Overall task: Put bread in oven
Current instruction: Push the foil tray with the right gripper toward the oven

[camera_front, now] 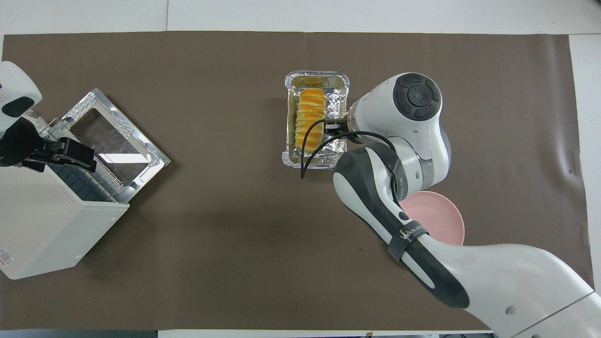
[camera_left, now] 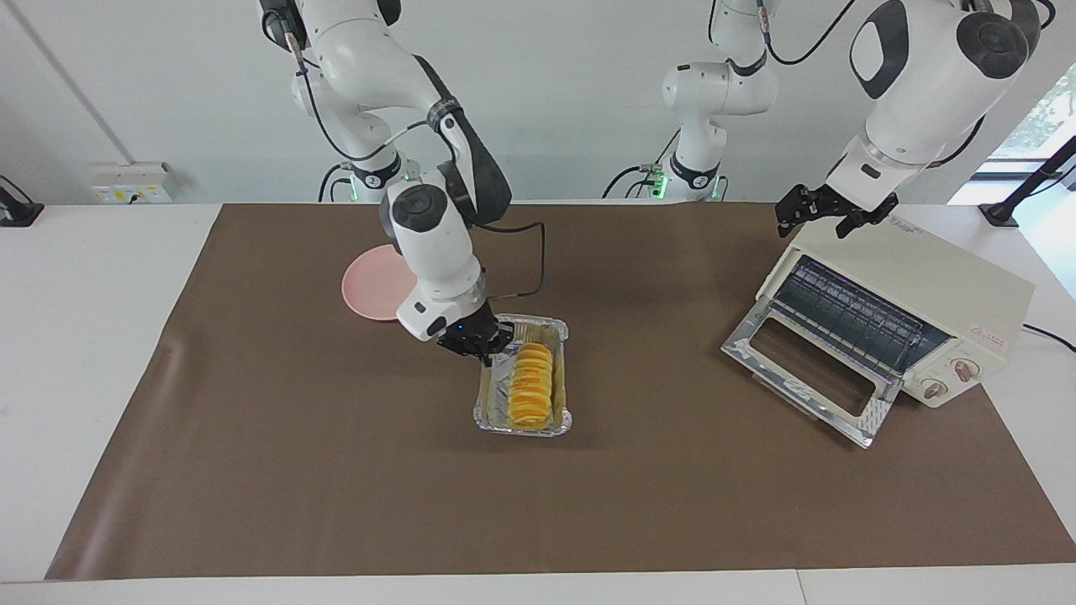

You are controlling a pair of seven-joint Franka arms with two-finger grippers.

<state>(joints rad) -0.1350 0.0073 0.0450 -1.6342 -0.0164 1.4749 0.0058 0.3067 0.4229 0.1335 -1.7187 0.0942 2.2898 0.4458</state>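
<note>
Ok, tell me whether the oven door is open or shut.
Open. The oven has its glass door dropped flat onto the mat, and the wire rack inside is exposed. The left gripper hangs over the oven's top.

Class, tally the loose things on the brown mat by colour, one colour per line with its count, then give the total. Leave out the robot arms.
Yellow-orange: 1, the bread
Silver: 1, the foil tray that holds the bread
Pink: 1, the plate
Cream-white: 1, the oven, its door dropped open
Total: 4
</note>
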